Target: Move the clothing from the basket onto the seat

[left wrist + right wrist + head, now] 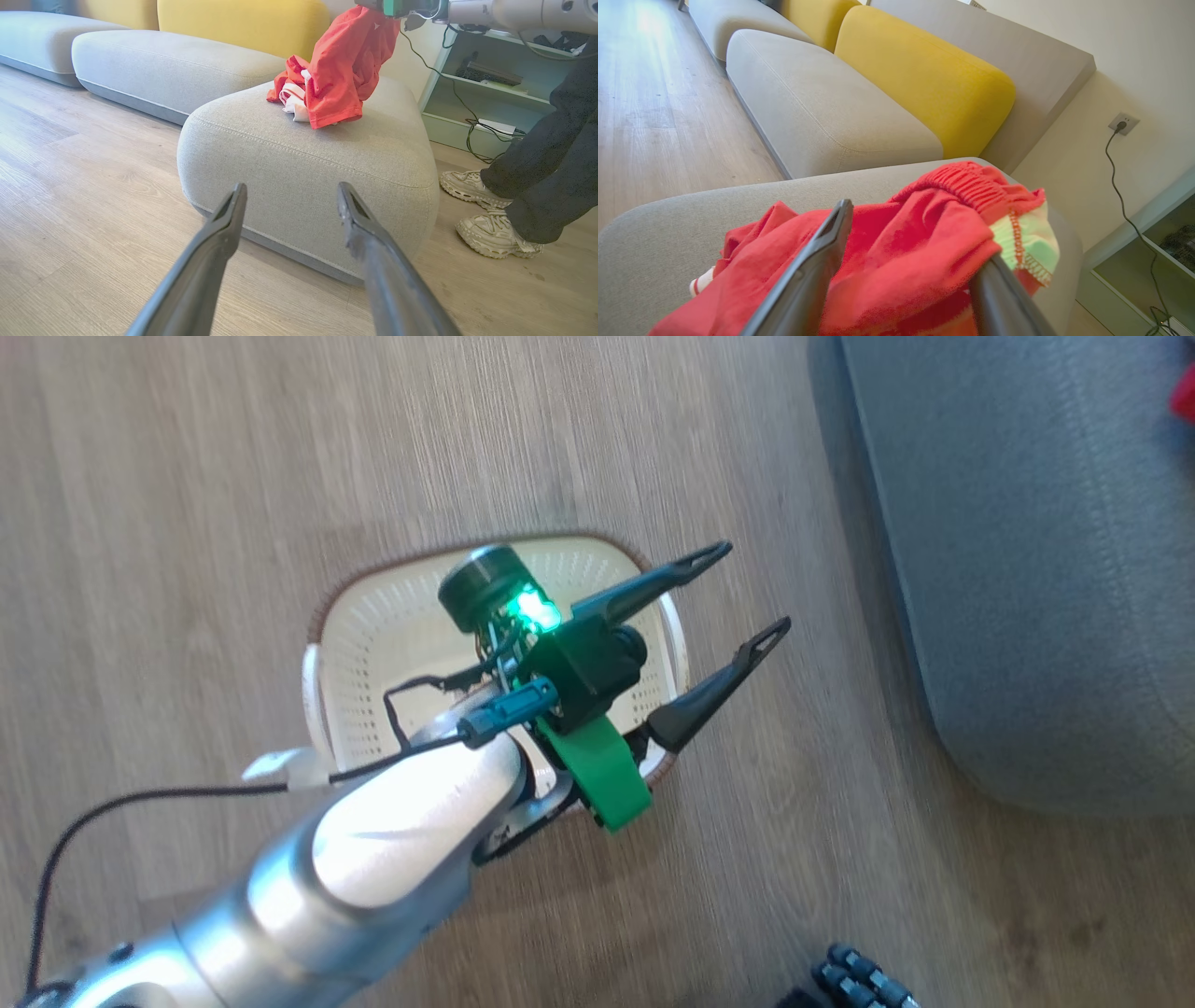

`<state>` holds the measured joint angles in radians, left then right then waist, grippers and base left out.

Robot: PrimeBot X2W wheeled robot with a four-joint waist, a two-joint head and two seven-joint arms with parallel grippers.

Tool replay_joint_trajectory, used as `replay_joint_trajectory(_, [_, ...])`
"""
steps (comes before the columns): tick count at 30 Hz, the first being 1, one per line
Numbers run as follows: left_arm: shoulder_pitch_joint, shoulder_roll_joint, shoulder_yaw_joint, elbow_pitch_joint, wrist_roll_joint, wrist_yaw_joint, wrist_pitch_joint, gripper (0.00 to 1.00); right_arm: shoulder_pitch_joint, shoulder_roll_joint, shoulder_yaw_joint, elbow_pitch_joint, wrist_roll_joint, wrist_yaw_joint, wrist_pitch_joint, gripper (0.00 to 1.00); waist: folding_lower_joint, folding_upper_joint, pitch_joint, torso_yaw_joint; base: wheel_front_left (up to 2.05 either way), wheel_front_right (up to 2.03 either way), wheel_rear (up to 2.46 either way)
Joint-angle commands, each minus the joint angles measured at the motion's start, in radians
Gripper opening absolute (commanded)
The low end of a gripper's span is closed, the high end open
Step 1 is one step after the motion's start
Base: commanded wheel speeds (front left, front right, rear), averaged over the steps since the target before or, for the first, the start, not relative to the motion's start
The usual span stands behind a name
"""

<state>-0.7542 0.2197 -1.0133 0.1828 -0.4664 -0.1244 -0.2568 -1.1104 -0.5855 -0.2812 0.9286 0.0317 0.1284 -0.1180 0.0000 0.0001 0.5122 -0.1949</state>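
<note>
The cream basket [373,644] with its brown rim stands on the wood floor, and no fabric shows inside it. My left gripper [754,588] hovers over its right side, open and holding nothing; in the left wrist view the left gripper [292,186] points at the grey seat [303,163]. Red clothing [343,70] with white bands lies heaped on the seat top, and one piece reaches up to my right arm [514,11]. My right gripper [917,231] is open above the seat [668,219], with the red clothing [901,261] draped between its fingers and over the right one.
A person's dark trouser legs and pale shoes [495,233] stand right of the seat. Behind them are a pale green shelf [490,93] and cables. More grey cushions [163,60] and yellow backrests [924,79] run along the wall. The seat [1027,569] is right of the basket.
</note>
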Motion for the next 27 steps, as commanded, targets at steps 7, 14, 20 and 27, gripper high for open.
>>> replay_joint_trajectory(7, [0.053,-0.025,0.06,0.008,0.004,-0.006,-0.005,1.0,0.072,-0.115,0.05,0.051,0.064,0.002,0.004,1.0,0.0,-0.0001,-0.127,0.032,0.0,0.0,0.0])
replay_joint_trajectory(14, [0.07,-0.016,0.055,0.018,-0.003,-0.006,-0.005,1.0,0.026,-0.174,0.039,0.091,0.073,0.002,-0.028,1.0,0.0,-0.0001,-0.085,0.053,0.0,0.0,0.0])
replay_joint_trajectory(20, [0.064,-0.004,0.033,0.024,-0.009,-0.006,-0.005,1.0,-0.034,-0.137,0.022,0.116,0.039,0.002,-0.033,1.0,0.0,-0.0001,-0.024,0.068,0.0,0.0,0.0])
replay_joint_trajectory(27, [0.055,0.009,0.02,0.032,-0.016,-0.006,-0.005,1.0,-0.077,-0.066,-0.031,0.163,-0.07,0.002,0.001,1.0,0.0,-0.0001,0.037,0.088,0.0,0.0,0.0])
